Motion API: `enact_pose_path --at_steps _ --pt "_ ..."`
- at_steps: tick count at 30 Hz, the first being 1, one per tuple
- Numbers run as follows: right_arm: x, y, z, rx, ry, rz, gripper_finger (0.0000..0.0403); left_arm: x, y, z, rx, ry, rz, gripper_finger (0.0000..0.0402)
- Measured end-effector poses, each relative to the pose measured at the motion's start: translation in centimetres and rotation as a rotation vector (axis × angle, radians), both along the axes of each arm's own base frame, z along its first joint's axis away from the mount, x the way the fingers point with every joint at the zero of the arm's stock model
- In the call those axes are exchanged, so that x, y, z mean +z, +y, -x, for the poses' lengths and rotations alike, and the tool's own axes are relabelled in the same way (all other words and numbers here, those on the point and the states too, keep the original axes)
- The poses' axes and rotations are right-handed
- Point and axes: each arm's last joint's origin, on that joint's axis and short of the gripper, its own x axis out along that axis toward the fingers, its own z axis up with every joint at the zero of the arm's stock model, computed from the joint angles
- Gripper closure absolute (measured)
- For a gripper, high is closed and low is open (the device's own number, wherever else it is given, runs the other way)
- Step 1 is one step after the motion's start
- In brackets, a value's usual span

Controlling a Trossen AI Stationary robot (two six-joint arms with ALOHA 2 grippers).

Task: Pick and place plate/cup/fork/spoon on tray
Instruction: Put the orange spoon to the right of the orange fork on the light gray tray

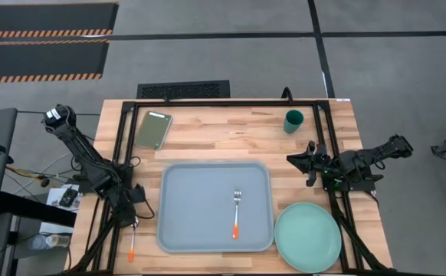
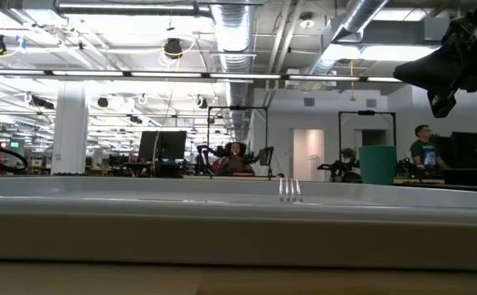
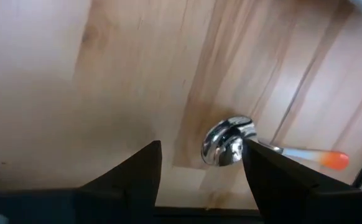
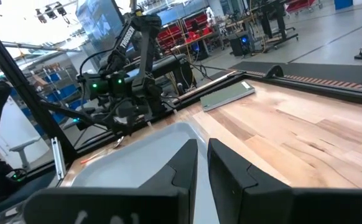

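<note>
The pale grey-blue tray (image 1: 200, 192) lies at the table's middle, and the orange-handled fork (image 1: 237, 215) lies flat in it. The fork's tines (image 2: 291, 190) show above the tray rim in the low view. The mint-green plate (image 1: 307, 238) lies on the table by the tray's near right corner. The teal cup (image 1: 293, 120) stands at the far right. The spoon (image 1: 132, 244) lies on the table left of the tray. My left gripper (image 3: 201, 149) is open low over it, one finger on each side of the bowl (image 3: 227, 142). My right gripper (image 4: 203, 163) is slightly open and empty, raised right of the tray. My left gripper comes down on the spoon from above with its fingers across the bowl end. The bowl (image 3: 237, 134) lies on the table right beside one finger (image 3: 262, 168). Whether that finger touches it, I cannot tell.
An olive-green pad (image 1: 153, 129) lies at the table's far left. Black frame rails run along the table's left and right edges. Bare wood lies between the tray and the far edge. A person (image 2: 423, 147) stands in the room beyond the table.
</note>
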Motion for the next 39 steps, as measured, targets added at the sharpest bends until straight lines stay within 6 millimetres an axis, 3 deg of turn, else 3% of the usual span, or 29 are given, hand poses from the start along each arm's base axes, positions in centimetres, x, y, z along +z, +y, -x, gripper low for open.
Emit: enact_pose_path --at_steps 16,28,39 --pt "0.0 0.0 0.0 0.000 0.001 0.000 0.0337 -1.3 0.2 0.2 0.028 0.017 0.022 0.0391" --pt "-0.1 0.0 0.0 0.000 0.006 0.008 0.0337 -0.4 -0.7 -0.7 0.181 -0.051 0.130 0.0401" --pt "-0.1 0.0 0.0 0.001 0.009 0.010 0.0337 3.4 -2.0 -2.1 0.271 -0.176 0.203 0.0401"
